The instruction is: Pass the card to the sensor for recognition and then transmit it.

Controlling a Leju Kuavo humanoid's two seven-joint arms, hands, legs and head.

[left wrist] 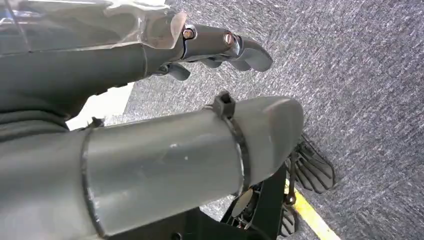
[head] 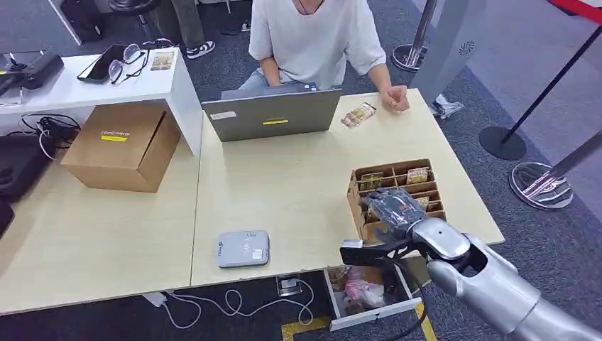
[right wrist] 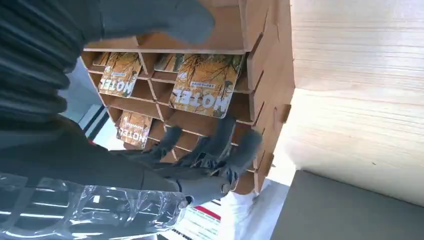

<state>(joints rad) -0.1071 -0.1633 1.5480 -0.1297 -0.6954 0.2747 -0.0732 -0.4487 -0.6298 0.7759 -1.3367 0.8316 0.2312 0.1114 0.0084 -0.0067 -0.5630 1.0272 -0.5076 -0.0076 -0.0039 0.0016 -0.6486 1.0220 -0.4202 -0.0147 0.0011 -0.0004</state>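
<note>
right hand point(head: 389, 209) over cardboard card rack point(head: 355, 195), fingers point(right wrist: 220, 145) spread, empty | hotel cards point(right wrist: 202, 85) in rack slots, counter point(head: 284, 192) right | sensor point(head: 243, 249) near edge | left hand point(left wrist: 220, 47) over carpet, fingers apart

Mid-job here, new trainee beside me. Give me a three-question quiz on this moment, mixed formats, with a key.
1. True or false: the right hand is over the card rack.
2. Multiple choice: where does the grey sensor lie? A) inside the rack B) on the table's near edge, left of the rack C) on the cardboard box
3. Short answer: what word is printed on the cards in the rack?

Key:
1. True; the right wrist view shows its fingers at the slots, but it grips no card.
2. B
3. HOTEL
</note>
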